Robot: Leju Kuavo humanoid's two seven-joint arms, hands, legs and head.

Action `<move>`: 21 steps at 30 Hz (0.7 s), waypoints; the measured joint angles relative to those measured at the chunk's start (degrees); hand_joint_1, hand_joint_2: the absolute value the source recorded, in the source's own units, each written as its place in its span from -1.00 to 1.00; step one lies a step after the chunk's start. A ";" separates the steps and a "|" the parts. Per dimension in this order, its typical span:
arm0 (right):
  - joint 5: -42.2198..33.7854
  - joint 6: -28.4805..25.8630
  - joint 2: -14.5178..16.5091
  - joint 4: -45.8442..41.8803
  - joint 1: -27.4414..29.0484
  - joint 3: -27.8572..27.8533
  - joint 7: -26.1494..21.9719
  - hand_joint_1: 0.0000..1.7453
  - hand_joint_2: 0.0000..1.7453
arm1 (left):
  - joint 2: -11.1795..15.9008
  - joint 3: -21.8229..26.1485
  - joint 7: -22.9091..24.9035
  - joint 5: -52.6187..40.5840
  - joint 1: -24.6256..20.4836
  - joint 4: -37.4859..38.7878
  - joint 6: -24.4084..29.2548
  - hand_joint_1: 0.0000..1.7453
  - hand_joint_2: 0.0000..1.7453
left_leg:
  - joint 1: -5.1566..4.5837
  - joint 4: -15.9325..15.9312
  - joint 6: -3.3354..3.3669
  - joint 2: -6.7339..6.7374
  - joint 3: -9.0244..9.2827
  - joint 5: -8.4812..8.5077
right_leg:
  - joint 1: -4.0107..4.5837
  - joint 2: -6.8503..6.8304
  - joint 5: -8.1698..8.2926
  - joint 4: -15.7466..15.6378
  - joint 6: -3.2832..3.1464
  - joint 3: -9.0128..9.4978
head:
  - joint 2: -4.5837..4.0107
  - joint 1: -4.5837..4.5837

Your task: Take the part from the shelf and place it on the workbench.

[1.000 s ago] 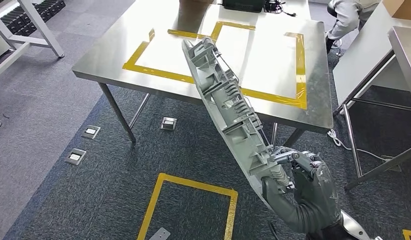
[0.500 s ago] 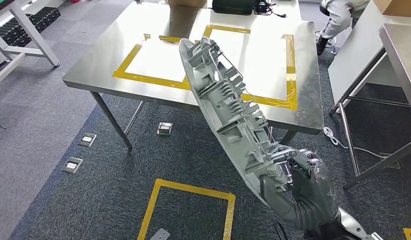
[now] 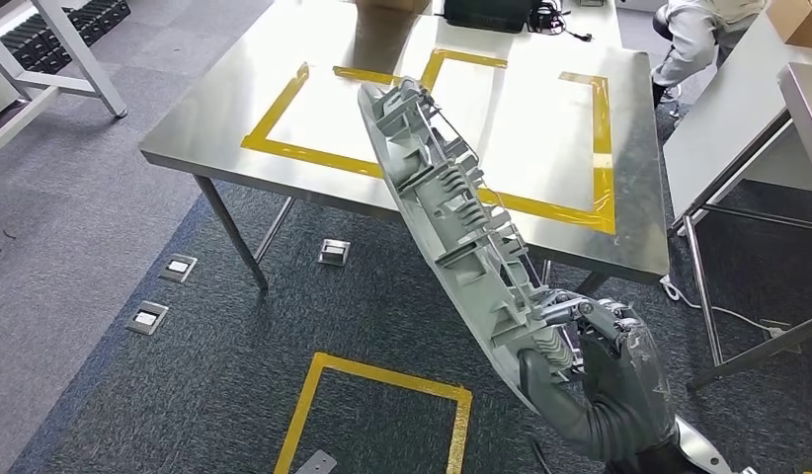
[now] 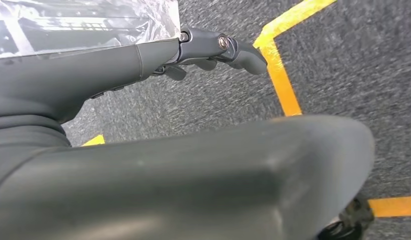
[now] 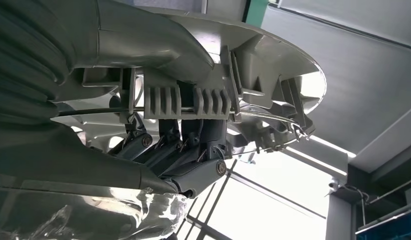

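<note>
The right hand (image 3: 605, 380) grips the lower end of the long grey ribbed part (image 3: 451, 217), thumb pressed on its ribbed inner side and the darker fingers (image 5: 193, 145) curled into the ribs on its inner face. From that grip the part slants up and away, its far end showing over the near edge of the steel workbench (image 3: 234, 109), inside the yellow tape outline (image 3: 284, 150). The left hand (image 4: 213, 47) holds nothing, its fingers loosely bent above the carpet (image 4: 353, 60).

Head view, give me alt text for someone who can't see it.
The robot's right hand holds a long grey ribbed plastic part tilted up in front of a steel workbench marked with yellow tape rectangles. Below is dark carpet with a yellow taped square.
</note>
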 joint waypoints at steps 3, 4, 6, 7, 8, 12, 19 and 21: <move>0.01 -0.01 0.01 -0.01 -0.14 -0.02 -0.01 1.00 1.00 | -0.06 0.01 -0.01 -0.06 -0.14 0.00 -0.03 -1.00 1.00 | -0.10 0.01 -0.81 -0.01 0.14 -0.49 | 0.47 0.08 1.23 -5.84 -0.76 2.40 | 0.00 0.07; 0.02 -0.01 -0.01 -0.01 -0.18 -0.05 -0.01 1.00 1.00 | -0.07 0.01 0.00 -0.07 -0.16 0.00 -0.03 -1.00 1.00 | -0.09 -0.04 -1.14 0.03 0.15 -0.55 | 0.59 0.17 1.03 -6.35 -0.89 2.51 | 0.01 0.11; 0.02 -0.01 -0.01 -0.01 -0.20 -0.19 0.00 1.00 1.00 | -0.04 0.01 0.00 -0.10 -0.14 0.01 -0.04 -1.00 1.00 | 0.03 0.29 -1.81 0.18 0.09 -1.13 | 0.33 0.27 0.93 -7.05 -1.30 3.12 | 0.00 0.06; 0.02 0.00 0.00 -0.01 -0.21 -0.26 0.01 1.00 1.00 | -0.03 0.01 -0.01 -0.11 -0.15 0.02 -0.02 -1.00 1.00 | 0.04 1.55 -2.13 0.24 -0.34 -1.95 | 0.16 0.22 0.89 -7.46 -1.57 3.61 | 0.00 -0.09; 0.02 0.01 0.03 -0.01 -0.20 -0.31 0.02 1.00 1.00 | -0.01 0.02 -0.01 -0.13 -0.18 0.02 -0.02 -1.00 1.00 | 0.08 3.92 -2.39 0.28 -1.36 -3.15 | -0.03 0.15 0.83 -7.79 -1.81 4.13 | 0.00 -0.29; 0.03 0.02 0.04 0.02 -0.13 -0.36 0.04 1.00 1.00 | 0.03 0.01 0.08 -0.14 0.01 0.03 -0.03 -1.00 1.00 | 0.30 14.27 -3.10 0.33 -7.15 -5.32 | -0.05 0.17 -0.16 -7.82 -2.13 5.48 | 0.00 -0.88; 0.02 0.04 0.05 0.00 -0.08 -0.42 0.07 1.00 1.00 | 0.23 0.02 0.13 -0.19 -0.02 0.07 -0.03 -1.00 1.00 | -0.01 0.59 -1.71 0.24 -2.09 1.67 | 0.16 0.38 -2.06 -7.08 -0.47 6.68 | 0.01 -1.16; 0.02 0.05 0.05 -0.01 -0.08 -0.46 0.09 1.00 1.00 | 0.25 0.02 0.13 -0.21 0.05 0.08 -0.02 -1.00 1.00 | 0.19 0.16 -1.10 0.13 -1.98 1.42 | 0.12 0.27 -2.41 -6.92 0.08 6.46 | 0.00 -1.06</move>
